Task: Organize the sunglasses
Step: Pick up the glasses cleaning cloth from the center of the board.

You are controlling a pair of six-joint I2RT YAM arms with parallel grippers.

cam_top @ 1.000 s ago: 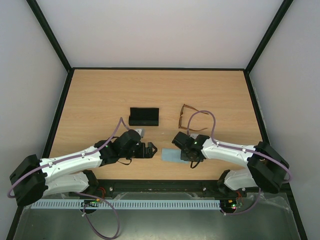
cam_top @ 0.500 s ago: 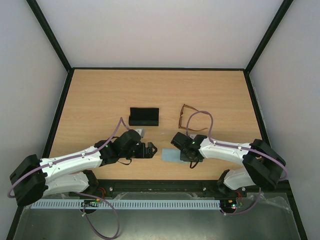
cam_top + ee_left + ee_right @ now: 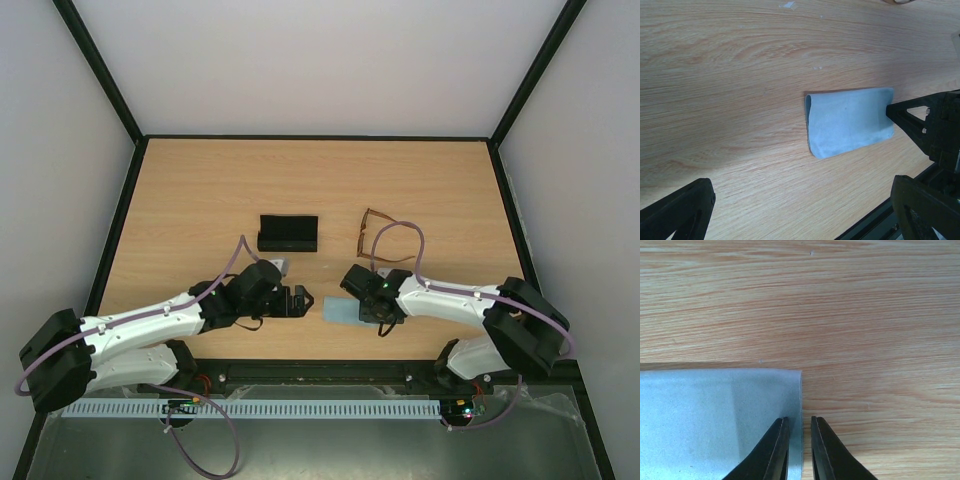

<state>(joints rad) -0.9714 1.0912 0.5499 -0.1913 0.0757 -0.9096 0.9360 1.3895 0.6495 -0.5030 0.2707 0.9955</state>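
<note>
The sunglasses (image 3: 375,238), thin and brown, lie open on the wooden table right of centre, with no gripper touching them. My right gripper (image 3: 372,310) is low over the right edge of a folded light blue cloth (image 3: 340,311). In the right wrist view its jaws (image 3: 799,432) stand only a narrow gap apart, one finger over the cloth (image 3: 715,420) and the other over bare wood, with the cloth's edge between them. My left gripper (image 3: 298,299) is wide open and empty, just left of the cloth (image 3: 847,121).
A black oblong case (image 3: 288,233) stands left of the sunglasses, mid-table. Black frame rails line the table's sides and the near edge (image 3: 320,368). The right gripper's fingers (image 3: 920,122) reach in at the cloth's right end in the left wrist view.
The right gripper's jaws have narrowed over the cloth's edge and the arm has eased slightly left. The left arm, sunglasses and case have not moved.
</note>
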